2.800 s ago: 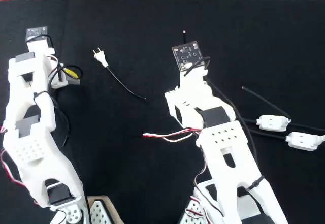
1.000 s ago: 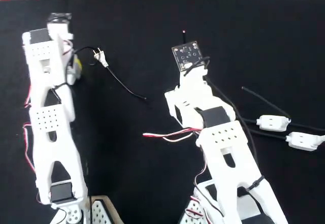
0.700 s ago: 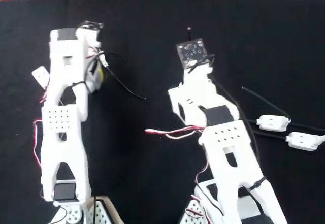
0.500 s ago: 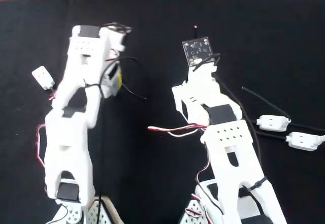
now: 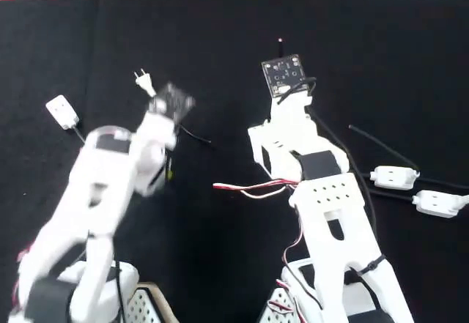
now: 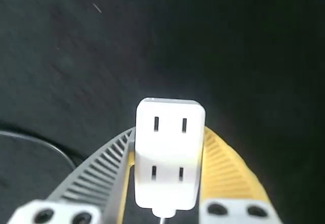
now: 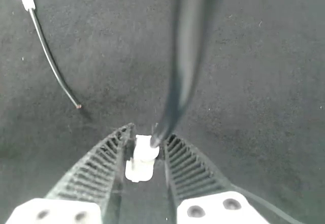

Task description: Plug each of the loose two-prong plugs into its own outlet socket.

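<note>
Pinching a white rectangular plastic outlet socket (image 6: 170, 155) in our left gripper (image 6: 170, 132) and a small white two-prong plug (image 7: 141, 160) in our right gripper (image 7: 149, 136), we judge both light, rigid and slick: grip the hard bodies, not the limp black cord (image 7: 189, 56).
</note>
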Robot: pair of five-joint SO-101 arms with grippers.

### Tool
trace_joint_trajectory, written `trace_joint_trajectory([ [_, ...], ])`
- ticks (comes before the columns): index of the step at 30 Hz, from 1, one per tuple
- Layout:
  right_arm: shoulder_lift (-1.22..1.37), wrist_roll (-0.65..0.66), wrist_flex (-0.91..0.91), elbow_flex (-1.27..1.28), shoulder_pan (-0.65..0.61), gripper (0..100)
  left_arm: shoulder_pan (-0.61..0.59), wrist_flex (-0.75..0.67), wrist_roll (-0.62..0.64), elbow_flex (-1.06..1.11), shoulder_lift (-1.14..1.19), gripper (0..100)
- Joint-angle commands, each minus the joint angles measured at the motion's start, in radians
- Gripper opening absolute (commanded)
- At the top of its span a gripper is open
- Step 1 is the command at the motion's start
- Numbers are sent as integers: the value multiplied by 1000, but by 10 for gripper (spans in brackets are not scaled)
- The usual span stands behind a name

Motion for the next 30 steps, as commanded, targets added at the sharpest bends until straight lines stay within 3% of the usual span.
trace_joint_trajectory([
  [1,-53,-2,28,-74,12,11,33,-95,-127,274,-281,30],
  [4,-94,-5,37,-56,12,11,105,-141,-181,397,-402,30],
  [10,-142,-6,40,-36,14,11,148,-473,-249,608,-534,29],
  [12,-140,-6,40,-36,14,11,148,-526,-249,621,-535,29],
  [17,-140,-8,40,-36,12,11,157,-535,-247,624,-535,47],
  [25,-147,-8,41,-19,9,11,148,-531,-72,651,-542,279],
  [30,-148,-8,75,-28,8,11,127,-528,-55,647,-545,304],
])
